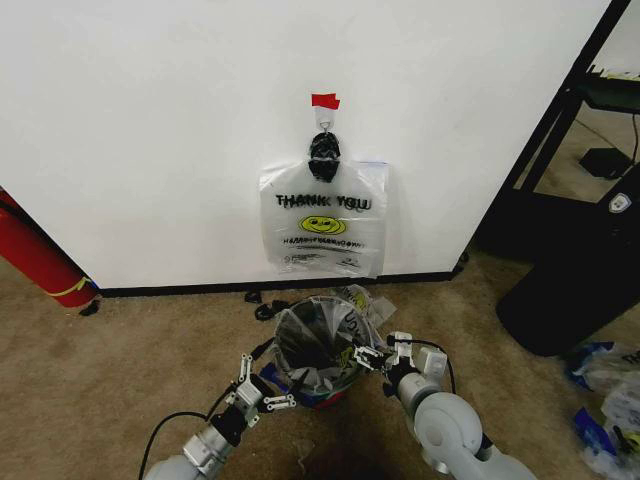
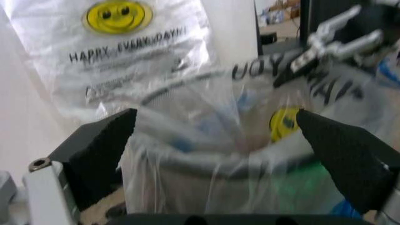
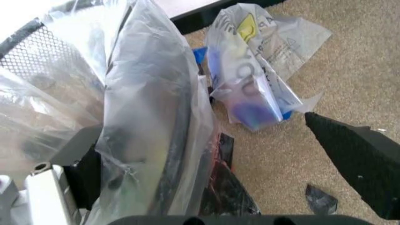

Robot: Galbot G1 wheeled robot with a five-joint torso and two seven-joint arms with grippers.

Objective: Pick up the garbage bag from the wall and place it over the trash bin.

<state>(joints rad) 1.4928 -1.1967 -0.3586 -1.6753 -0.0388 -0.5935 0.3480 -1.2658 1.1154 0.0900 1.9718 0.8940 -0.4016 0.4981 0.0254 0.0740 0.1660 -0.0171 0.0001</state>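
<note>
The trash bin [image 1: 318,392], black with a red base, stands on the carpet below the wall [image 1: 150,120]. The garbage bag [image 1: 310,345], see-through with a yellow smiley and blue patches, is draped inside and over its rim [image 2: 187,154] [image 3: 150,93]. My left gripper [image 1: 262,390] is open at the bin's near-left side, with the bagged rim between its spread fingers [image 2: 216,117]. At the right rim my right gripper [image 1: 378,355] is open too [image 3: 200,126], straddling the bagged edge. A similar smiley bag [image 1: 322,220] with black knotted handles hangs from the hook [image 1: 324,118] under red tape [image 1: 325,101].
Another crumpled bag [image 1: 355,298] [image 3: 250,79] lies on the carpet between bin and baseboard. A long red cylinder [image 1: 35,255] leans at the left. A black rack [image 1: 560,180] and a dark object [image 1: 570,290] stand at the right, with more bags [image 1: 605,400] on the floor.
</note>
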